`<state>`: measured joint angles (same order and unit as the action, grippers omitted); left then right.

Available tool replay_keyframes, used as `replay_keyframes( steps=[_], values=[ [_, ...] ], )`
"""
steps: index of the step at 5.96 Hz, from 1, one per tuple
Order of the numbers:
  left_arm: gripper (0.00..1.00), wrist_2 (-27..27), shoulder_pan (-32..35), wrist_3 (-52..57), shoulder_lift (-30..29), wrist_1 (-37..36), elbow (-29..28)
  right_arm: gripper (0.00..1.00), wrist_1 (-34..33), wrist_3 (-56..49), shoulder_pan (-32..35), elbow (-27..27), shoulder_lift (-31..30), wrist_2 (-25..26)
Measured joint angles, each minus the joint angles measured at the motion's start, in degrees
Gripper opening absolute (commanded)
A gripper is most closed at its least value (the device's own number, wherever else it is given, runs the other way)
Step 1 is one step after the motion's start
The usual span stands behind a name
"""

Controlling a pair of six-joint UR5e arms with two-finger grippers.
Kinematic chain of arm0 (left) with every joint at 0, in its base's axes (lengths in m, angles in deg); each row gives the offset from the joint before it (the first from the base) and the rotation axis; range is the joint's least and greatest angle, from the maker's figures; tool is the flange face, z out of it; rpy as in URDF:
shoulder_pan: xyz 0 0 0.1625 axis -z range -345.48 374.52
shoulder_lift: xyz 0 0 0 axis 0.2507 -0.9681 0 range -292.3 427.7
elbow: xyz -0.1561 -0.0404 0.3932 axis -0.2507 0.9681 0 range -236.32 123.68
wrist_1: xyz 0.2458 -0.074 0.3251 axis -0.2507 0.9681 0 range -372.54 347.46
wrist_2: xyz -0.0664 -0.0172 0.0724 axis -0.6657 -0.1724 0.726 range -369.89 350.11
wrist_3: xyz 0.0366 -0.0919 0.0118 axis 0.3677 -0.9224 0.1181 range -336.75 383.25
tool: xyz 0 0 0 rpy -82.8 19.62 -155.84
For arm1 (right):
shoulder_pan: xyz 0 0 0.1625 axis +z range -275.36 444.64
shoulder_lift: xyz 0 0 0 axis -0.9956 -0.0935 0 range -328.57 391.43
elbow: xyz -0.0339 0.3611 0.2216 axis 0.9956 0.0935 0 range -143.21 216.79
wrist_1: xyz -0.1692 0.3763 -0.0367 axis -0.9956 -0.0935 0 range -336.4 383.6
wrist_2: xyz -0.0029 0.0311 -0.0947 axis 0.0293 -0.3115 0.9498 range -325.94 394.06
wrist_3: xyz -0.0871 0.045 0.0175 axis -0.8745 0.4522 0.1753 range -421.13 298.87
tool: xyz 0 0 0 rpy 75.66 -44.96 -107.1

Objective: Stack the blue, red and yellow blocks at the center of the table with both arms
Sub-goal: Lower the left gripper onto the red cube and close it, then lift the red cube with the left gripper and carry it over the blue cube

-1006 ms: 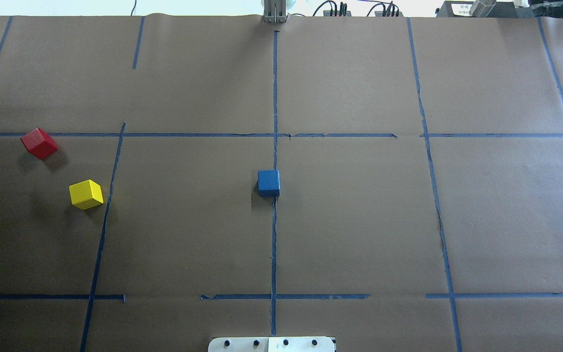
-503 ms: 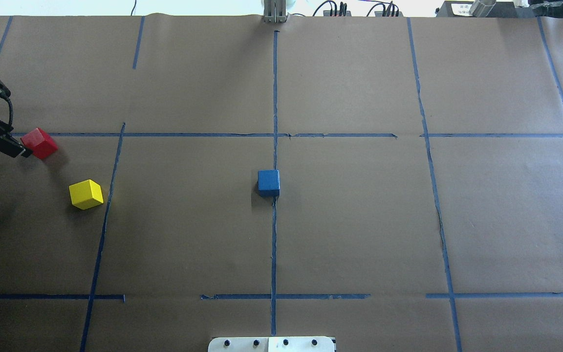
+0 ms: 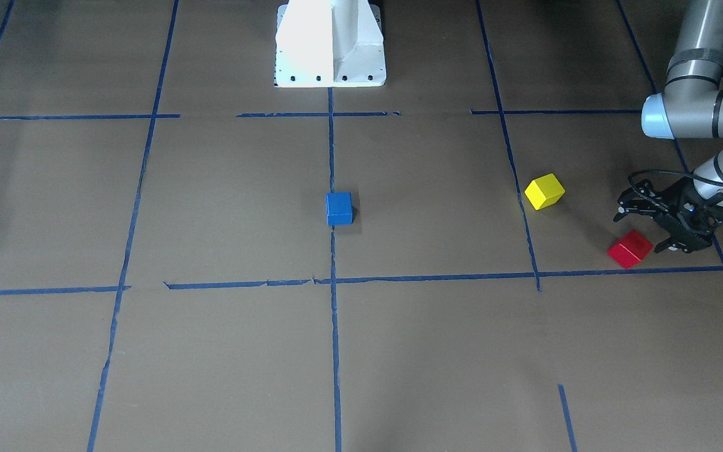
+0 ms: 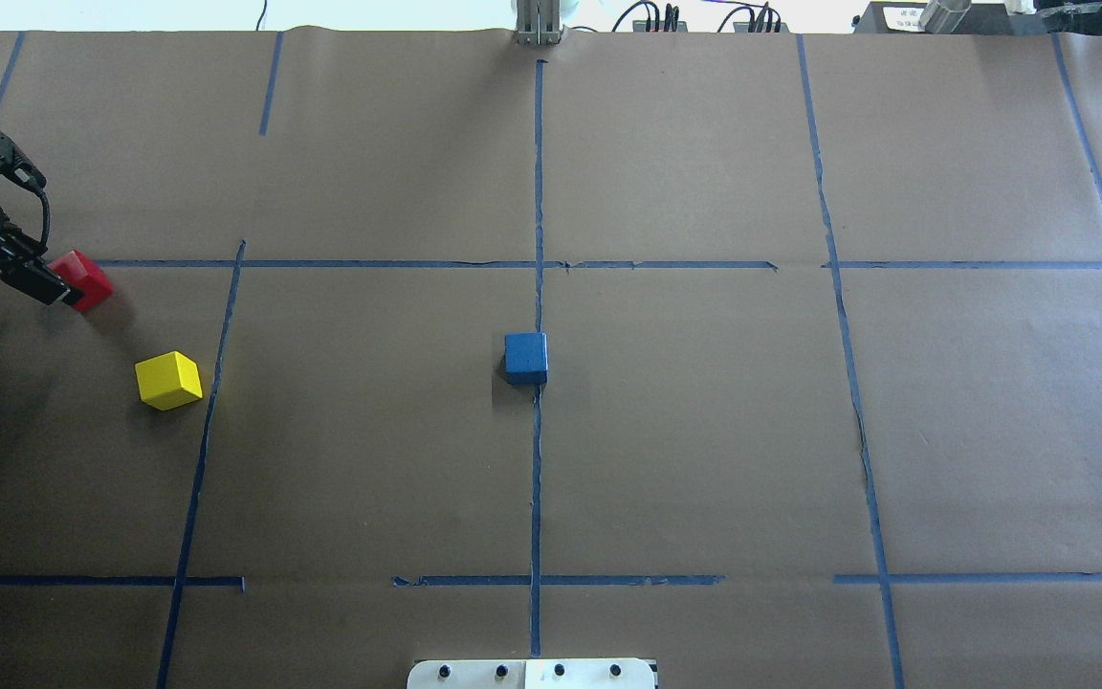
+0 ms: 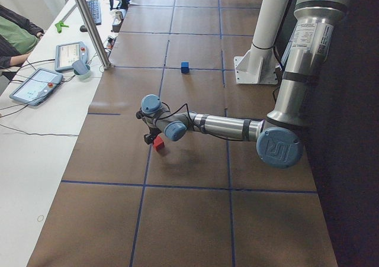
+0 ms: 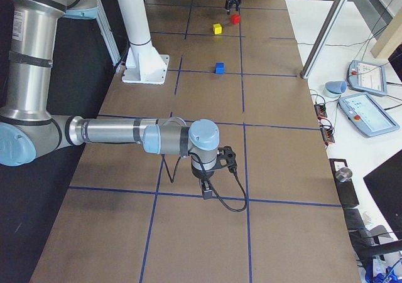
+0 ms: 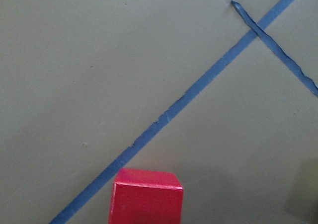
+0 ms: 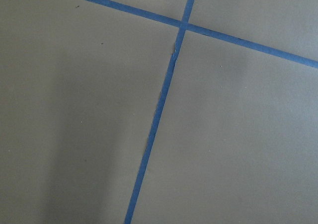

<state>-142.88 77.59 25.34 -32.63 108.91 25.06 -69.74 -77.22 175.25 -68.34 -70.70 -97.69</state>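
The scene is recorded from the robot's left to its right.

The black two-finger left gripper [image 3: 644,231] is found at the far left of the brown, tape-gridded table [image 4: 704,431]. Its jaws appear spread, and nothing is pinched between them. It is poised just above and beside the small red matte cube [image 4: 84,277], which rests on the surface beside a blue tape line [image 4: 369,264]. In the left wrist view this cube is seen low and central, with no fingertip in sight.

The small yellow matte cube [image 4: 168,380] lies near the red one, apart from it and untouched.

The small blue matte cube [image 4: 525,356] is seated on the centre tape line, at the middle of the table, with nothing on top of it.

The black right gripper [image 6: 206,192] is seen only from the right end camera, high over a tape crossing well apart from all cubes. It is spread.

Assessment: the base of the stack is judged to be in place. No cube is stacked yet. The red cube is yet to be grasped, and the red and yellow placements are both outstanding.
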Motion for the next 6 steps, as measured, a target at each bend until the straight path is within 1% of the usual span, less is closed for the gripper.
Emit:
replay_keyframes(
  steps=[2, 4, 5, 6],
  values=[
    [1.0, 1.4, 0.0, -0.1, -1.0, 0.0, -2.1, 1.0, 0.0, 0.0, 0.0, 0.0, 0.0, 0.0],
    [1.0, 1.6, -2.1, -0.3, -1.9, 0.2, -4.0, 1.0, 0.0, -0.1, 0.0, 0.0, 0.0, 0.0],
    [0.78, 1.6, -2.9, -0.4, -1.9, 0.2, -4.6, 1.0, 0.0, -0.1, 0.0, 0.0, -0.1, 0.0],
    [0.43, 1.6, -3.2, -0.4, -2.2, 0.2, -5.3, 1.0, 0.0, -0.1, 0.0, 0.0, -0.1, 0.0]
  ],
)
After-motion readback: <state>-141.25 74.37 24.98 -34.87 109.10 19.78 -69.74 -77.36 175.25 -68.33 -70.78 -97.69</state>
